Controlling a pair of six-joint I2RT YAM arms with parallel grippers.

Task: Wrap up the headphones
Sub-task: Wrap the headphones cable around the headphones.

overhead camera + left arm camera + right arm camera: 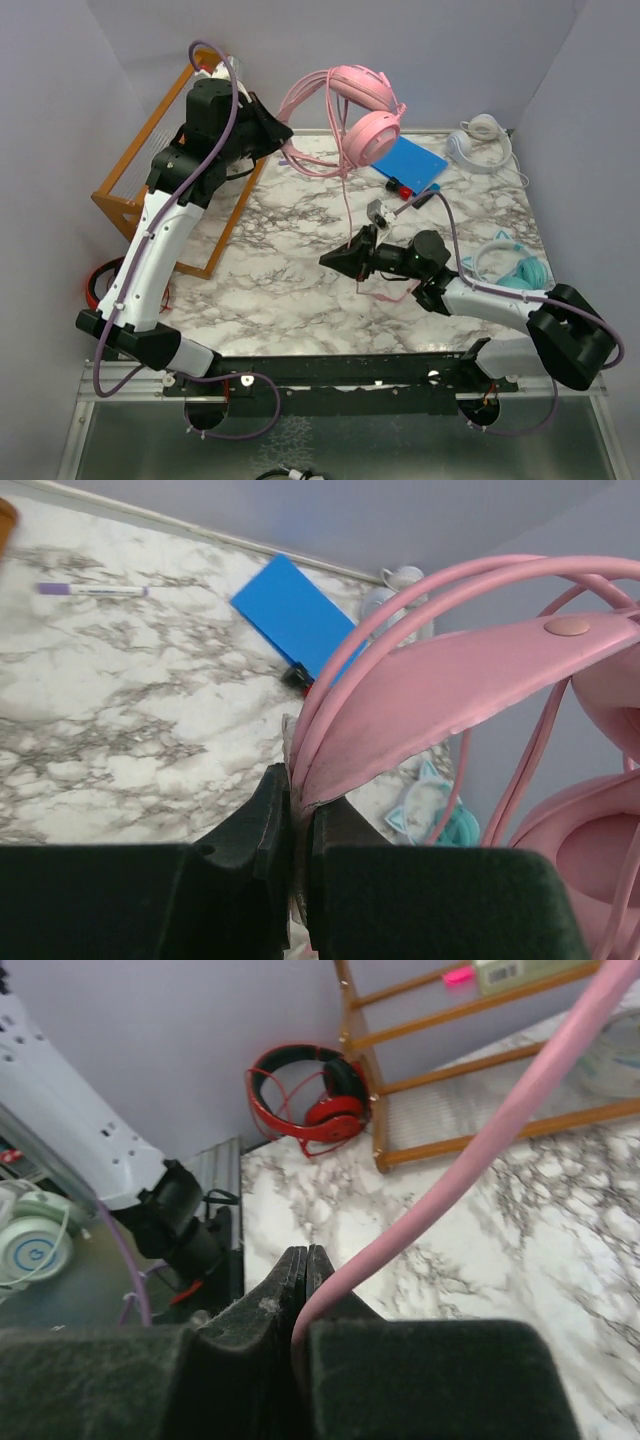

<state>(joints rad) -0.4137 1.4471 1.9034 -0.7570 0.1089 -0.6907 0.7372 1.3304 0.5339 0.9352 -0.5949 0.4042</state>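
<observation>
My left gripper (pixel 282 133) is shut on the headband of the pink headphones (pixel 370 125) and holds them in the air above the back of the table. In the left wrist view the pink headband (pixel 450 690) runs out from between the closed fingers (pixel 300 795). The pink cable (pixel 347 200) hangs down to my right gripper (pixel 335 258), which is shut on it well above the table's middle. The right wrist view shows the cable (pixel 480 1140) pinched at the jaws (pixel 306 1260). The white headphones (pixel 478 140) lie at the back right, the teal cat-ear pair (pixel 515 265) at the right.
A blue box (pixel 412 165) lies under the hanging earcups, with a small red-and-black item at its front edge. A wooden rack (pixel 160 150) stands at the left. Red-and-black headphones (pixel 305 1095) lie off the table's left edge. A purple pen (pixel 90 589) lies on the marble.
</observation>
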